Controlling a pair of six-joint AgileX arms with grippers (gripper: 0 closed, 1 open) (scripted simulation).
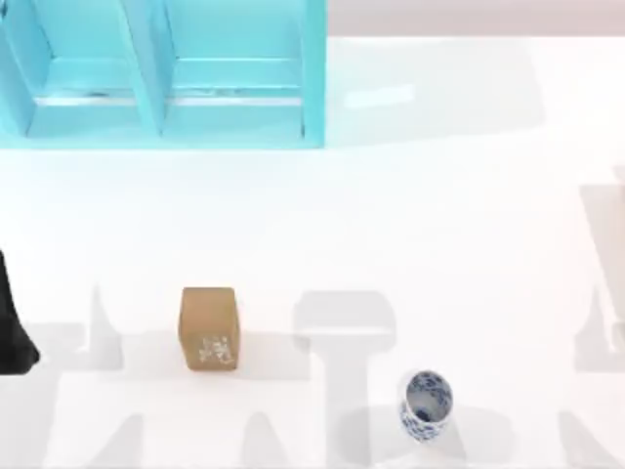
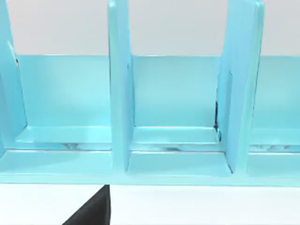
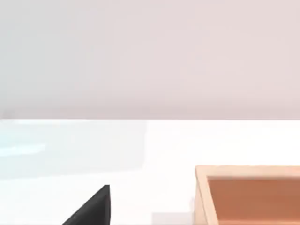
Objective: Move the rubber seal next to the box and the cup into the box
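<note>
The rubber seal (image 1: 208, 327), a tan-brown block with a whitish mottled mark on its near face, stands on the white table left of centre. The cup (image 1: 426, 404), white with a blue floral pattern and blue speckles inside its rim, sits near the front edge at the right of centre. The box (image 3: 201, 194), light wood with an orange-brown inside, appears in the right wrist view. A dark part of my left arm (image 1: 15, 327) is at the table's left edge, well left of the seal. A dark tip of each gripper shows in its own wrist view: left gripper (image 2: 91, 211), right gripper (image 3: 91, 208).
A light-blue shelf unit (image 1: 146, 73) with upright dividers (image 2: 119, 93) stands at the back left of the table, and the left wrist camera faces it. White table surface (image 1: 391, 225) lies between the shelf, the seal and the cup.
</note>
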